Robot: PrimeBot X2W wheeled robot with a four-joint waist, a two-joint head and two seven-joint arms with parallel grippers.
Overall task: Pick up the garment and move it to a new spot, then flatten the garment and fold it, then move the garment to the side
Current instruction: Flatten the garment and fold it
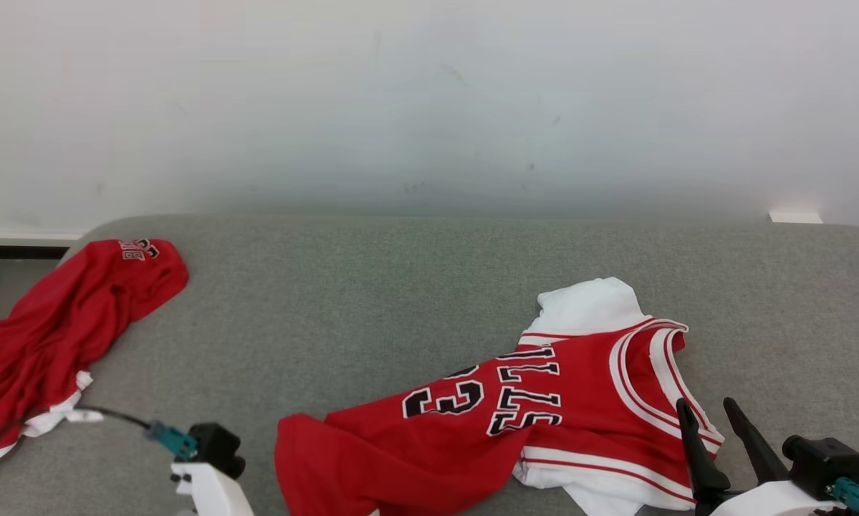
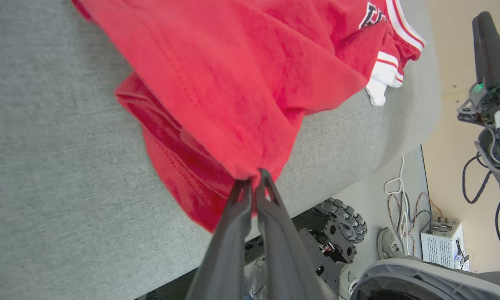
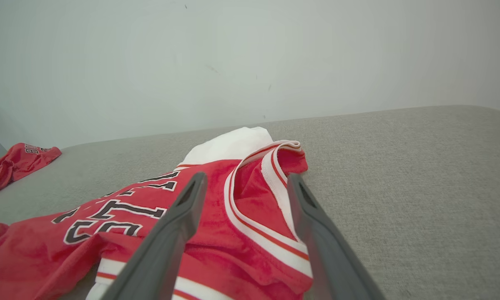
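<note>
Red knit cloth is bunched at the near edge of the grey counter (image 1: 372, 301). There the left end effector (image 2: 254, 179) is pinched together on a gathered fold of the jersey (image 1: 515, 408) at its plain lower end. Off to the right, the right end effector (image 1: 704, 407) has its fingers apart and holds nothing, poised just over the striped armhole trim at the shoulder end.

The jersey lies crumpled and slanted across the near right part of the counter, lettering up, with a white layer poking out beyond it. The step in hand looks like the pick-up for the move. To do it well, the right side should come down on one clean edge of the trim and close fully. Both arms should then rise together, level, so the cloth hangs spread between two grips rather than dragging from one.

Farther off on the left, a second red garment (image 1: 64, 322) drapes over the counter's end and is best kept clear of. Beyond stands a pale wall (image 1: 429, 107).
</note>
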